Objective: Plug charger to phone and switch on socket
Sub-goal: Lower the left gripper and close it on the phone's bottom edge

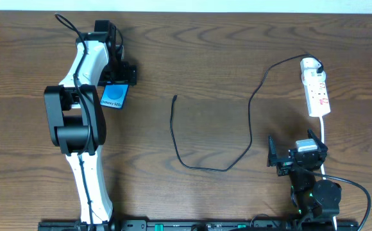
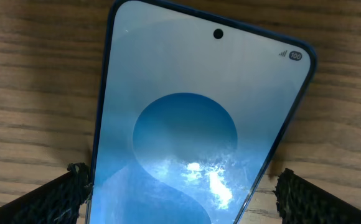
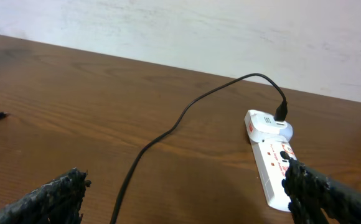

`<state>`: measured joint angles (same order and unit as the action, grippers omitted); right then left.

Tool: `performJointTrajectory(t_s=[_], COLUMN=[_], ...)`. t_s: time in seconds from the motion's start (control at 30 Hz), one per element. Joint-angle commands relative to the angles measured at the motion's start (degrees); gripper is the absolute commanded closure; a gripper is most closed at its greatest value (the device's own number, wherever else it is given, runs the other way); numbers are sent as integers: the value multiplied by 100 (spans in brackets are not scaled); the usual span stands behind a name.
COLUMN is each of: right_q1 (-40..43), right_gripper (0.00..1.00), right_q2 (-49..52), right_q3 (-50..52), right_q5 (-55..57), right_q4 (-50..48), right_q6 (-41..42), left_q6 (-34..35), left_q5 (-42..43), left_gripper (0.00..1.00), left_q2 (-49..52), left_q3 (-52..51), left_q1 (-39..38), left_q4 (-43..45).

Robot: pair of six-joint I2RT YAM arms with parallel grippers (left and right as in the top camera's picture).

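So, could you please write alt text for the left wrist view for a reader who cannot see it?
A smartphone with a blue swirl on its lit screen lies flat on the wooden table, filling most of the frame. The black fingers of the left gripper stand open, flanking its lower end.

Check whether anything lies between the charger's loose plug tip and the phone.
Nothing visible does. Only bare table separates the charger's plug tip from the phone. The left gripper hangs open over the phone, one finger on each side, hiding its far end in the overhead view.
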<state>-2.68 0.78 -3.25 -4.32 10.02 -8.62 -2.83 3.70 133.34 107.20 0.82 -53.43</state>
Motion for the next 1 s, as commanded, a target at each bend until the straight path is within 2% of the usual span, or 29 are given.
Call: performJointTrajectory(t_s=[0.0, 0.5, 0.6, 0.83, 0.97], right_q1=[39, 39, 39, 39, 39], right_gripper=[1, 1, 1, 1, 1], right_q2=[-33, -33, -33, -33, -33], right_q3=[26, 26, 26, 26, 26], right_q5=[-33, -35, -35, -35, -35], right_q4=[2, 2, 2, 2, 2], right_q6=[-2, -2, -2, -2, -2], left_q6=[-55, -208, -179, 522, 1178], left_q5=[-33, -33, -33, 35, 33], left_gripper=[2, 0, 7, 7, 8], left_q2=[63, 450, 450, 448, 448], left_q3=[-22, -31, -31, -31, -31], left_q1=[13, 13, 13, 13, 13], left_q4=[13, -68, -79, -76, -184])
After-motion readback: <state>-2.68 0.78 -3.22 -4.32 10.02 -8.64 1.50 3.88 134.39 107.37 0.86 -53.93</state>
